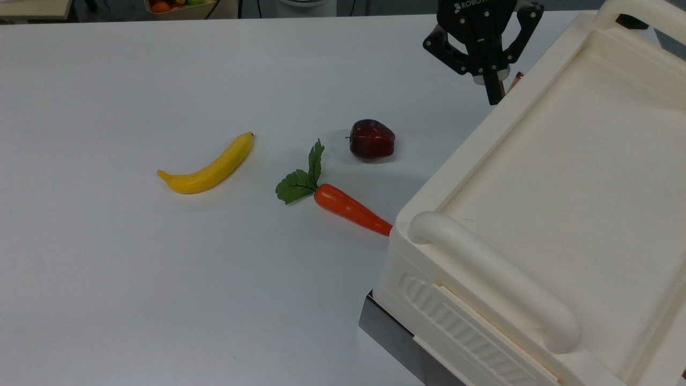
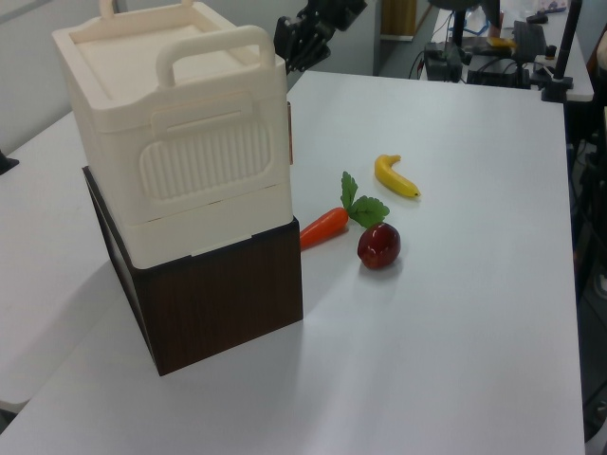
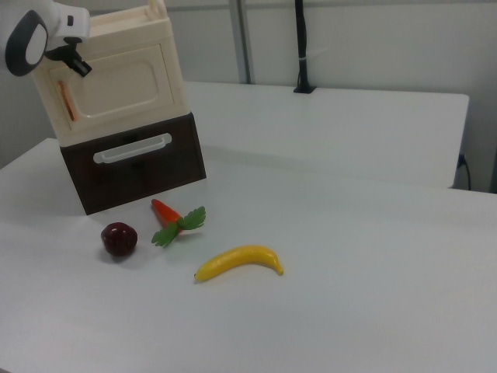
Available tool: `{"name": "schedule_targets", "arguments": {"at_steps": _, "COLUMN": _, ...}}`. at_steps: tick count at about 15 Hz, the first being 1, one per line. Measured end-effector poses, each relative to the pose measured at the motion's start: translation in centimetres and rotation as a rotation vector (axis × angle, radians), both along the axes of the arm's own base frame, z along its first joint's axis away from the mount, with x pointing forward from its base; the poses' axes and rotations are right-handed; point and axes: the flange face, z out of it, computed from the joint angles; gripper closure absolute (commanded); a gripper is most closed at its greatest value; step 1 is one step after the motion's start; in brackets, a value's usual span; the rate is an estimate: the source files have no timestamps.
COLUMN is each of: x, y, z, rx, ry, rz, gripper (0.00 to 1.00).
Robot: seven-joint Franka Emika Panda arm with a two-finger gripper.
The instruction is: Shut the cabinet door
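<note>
Now the gripper (image 1: pixel 494 96), fingers pinched together and holding nothing, sits at the upper right of the top view, pressed against the cabinet door (image 3: pixel 116 92). The door lies nearly flush in the cabinet (image 1: pixel 563 187), so the push looks almost finished.

The cabinet (image 2: pixel 180 142) sits on a drawer unit (image 2: pixel 213 303) on the table (image 1: pixel 134 295); in the right view, the cabinet door (image 3: pixel 116 92) lies flat against the cabinet's front, above the drawer; in the top view, the gripper (image 1: pixel 493 96) hangs just beside the cabinet's far corner; the carrot (image 1: pixel 351 210) lies just in front of the cabinet's base at the top view's left, the apple (image 1: pixel 372 139) behind it, the banana (image 1: pixel 208 167) well apart to the left.
</note>
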Motion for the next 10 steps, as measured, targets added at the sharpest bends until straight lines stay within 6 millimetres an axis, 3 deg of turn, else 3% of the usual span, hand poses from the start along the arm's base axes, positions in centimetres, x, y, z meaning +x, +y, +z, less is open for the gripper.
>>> {"name": "schedule_targets", "arguments": {"at_steps": 10, "x": 0.18, "y": 0.35, "z": -0.5, "rx": 0.003, "ry": 0.002, "rz": -0.002, "gripper": 1.0}}
